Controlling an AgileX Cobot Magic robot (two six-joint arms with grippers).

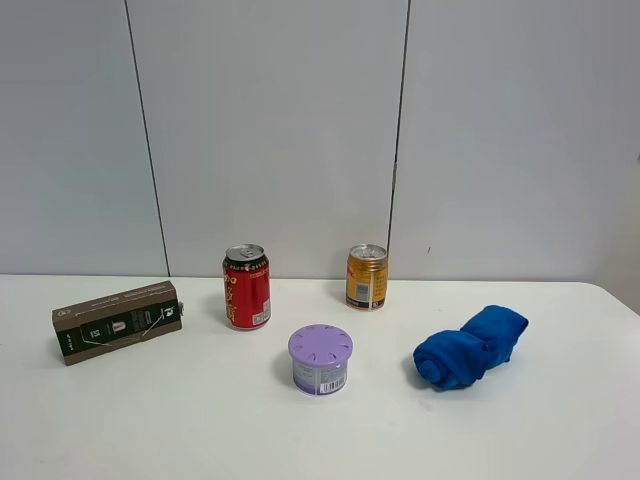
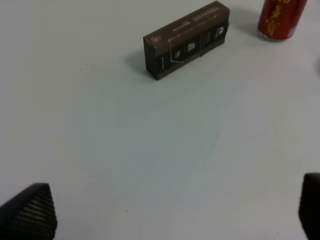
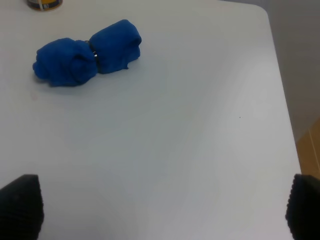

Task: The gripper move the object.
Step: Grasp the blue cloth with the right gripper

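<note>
A dark brown box (image 1: 118,320) lies at the left of the white table; the left wrist view shows it too (image 2: 186,39). A red can (image 1: 246,287) and a gold can (image 1: 367,277) stand at the back. A purple-lidded tub (image 1: 320,359) sits in the middle. A rolled blue cloth (image 1: 471,346) lies at the right, also in the right wrist view (image 3: 87,53). Neither arm shows in the exterior high view. My left gripper (image 2: 170,210) is open and empty, well short of the box. My right gripper (image 3: 162,207) is open and empty, well short of the cloth.
The red can's base shows in the left wrist view (image 2: 279,19). The gold can's base shows in the right wrist view (image 3: 45,4). The table's right edge (image 3: 282,90) runs close to the cloth side. A grey panelled wall stands behind the table.
</note>
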